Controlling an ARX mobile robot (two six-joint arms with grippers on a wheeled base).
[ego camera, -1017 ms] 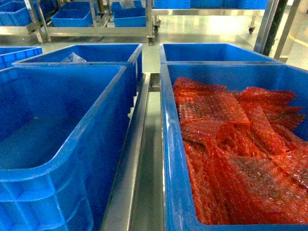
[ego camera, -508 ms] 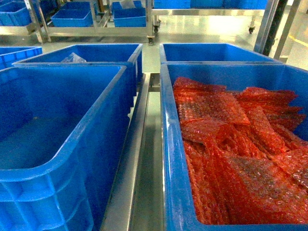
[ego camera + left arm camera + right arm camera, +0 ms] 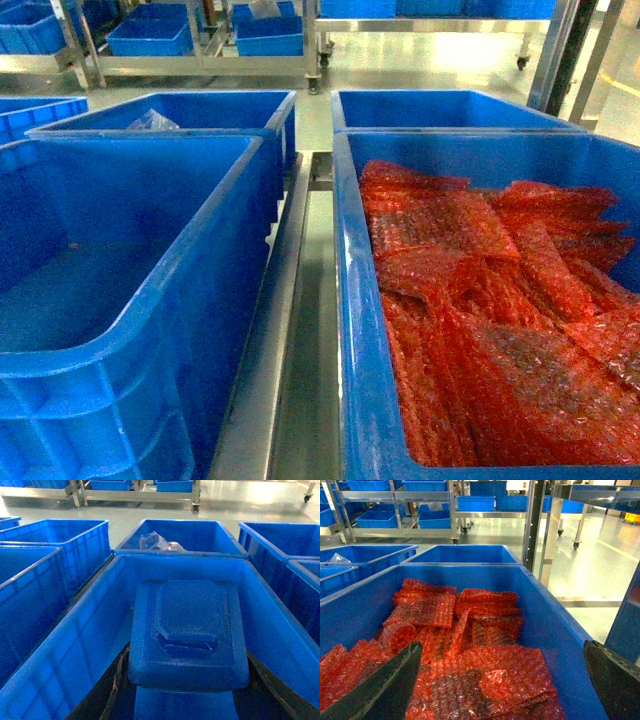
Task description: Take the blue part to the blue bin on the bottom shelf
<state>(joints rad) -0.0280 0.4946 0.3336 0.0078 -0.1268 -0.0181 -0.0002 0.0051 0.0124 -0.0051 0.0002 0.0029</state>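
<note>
Nothing is seen moved since earlier. Blue part is clamped by left gripper over bin; right gripper is spread; release remains.

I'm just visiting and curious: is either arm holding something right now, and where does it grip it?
The left end effector holds the blue part by its near edge, above a blue bin. The right end effector is open, holding nothing.

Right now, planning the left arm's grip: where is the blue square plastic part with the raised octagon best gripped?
The blue part: by its straight, parallel side edges, from the near end, where the left pincer flanks it. The octagon's slanted faces offer poor purchase.
</note>
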